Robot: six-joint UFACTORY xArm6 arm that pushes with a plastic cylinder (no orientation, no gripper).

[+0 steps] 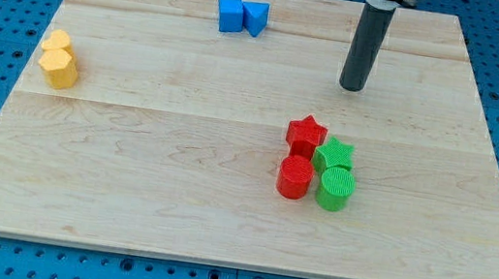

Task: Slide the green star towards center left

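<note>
The green star (pixel 334 154) lies right of the board's middle, in a tight cluster with a red star (pixel 306 134) at its upper left, a red cylinder (pixel 295 177) at its lower left and a green cylinder (pixel 336 188) just below it. My tip (pixel 352 86) stands on the board above the cluster, about 70 px towards the view's top from the green star and apart from every block.
Two blue blocks (pixel 241 15) sit side by side near the top edge. Two yellow blocks (pixel 59 59) sit close together at the left side. The wooden board (pixel 147 174) lies on a blue pegboard surface.
</note>
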